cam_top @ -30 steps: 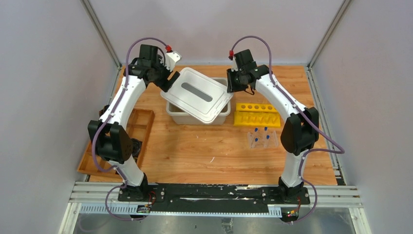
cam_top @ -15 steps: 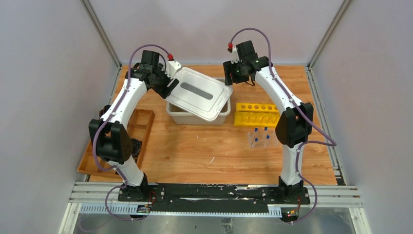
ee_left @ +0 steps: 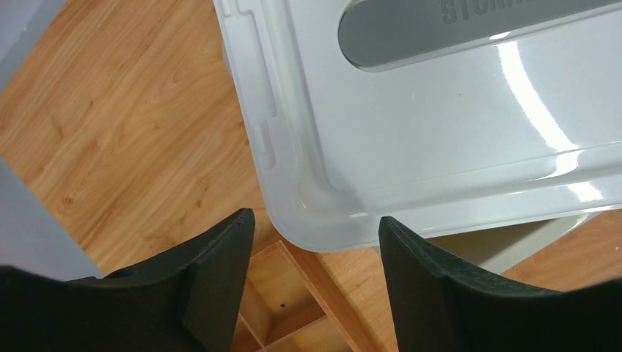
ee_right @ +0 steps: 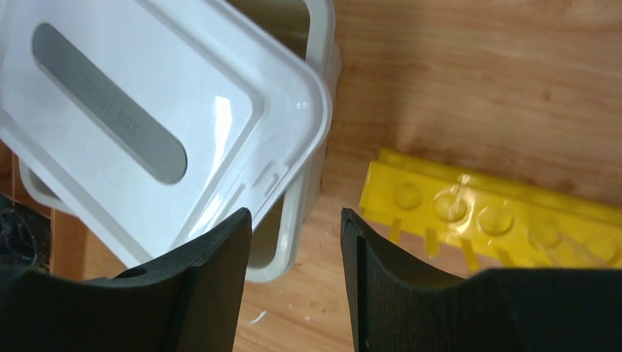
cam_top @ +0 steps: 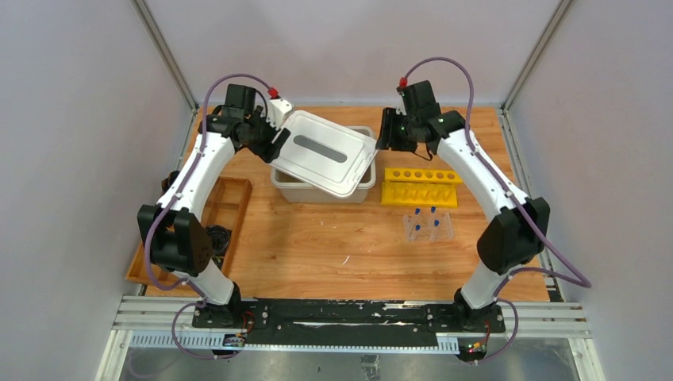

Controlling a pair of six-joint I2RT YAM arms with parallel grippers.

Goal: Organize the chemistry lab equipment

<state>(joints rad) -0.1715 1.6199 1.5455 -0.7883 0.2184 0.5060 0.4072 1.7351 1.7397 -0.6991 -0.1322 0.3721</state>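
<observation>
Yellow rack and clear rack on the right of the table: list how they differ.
The yellow rack is opaque; the clear rack is see-through. The yellow rack's holes are empty; the clear rack holds four blue-capped tubes. The yellow rack is longer than the clear rack, and farther back. Both stand on the wooden table.

The lid (cam_top: 325,152) hides the bin's (cam_top: 317,194) inside; the test tubes (cam_top: 417,227) are mere specks.

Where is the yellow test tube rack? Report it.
In the top view the yellow test tube rack lies right of centre, right of the white storage box and beyond the blue-capped test tubes.
</observation>
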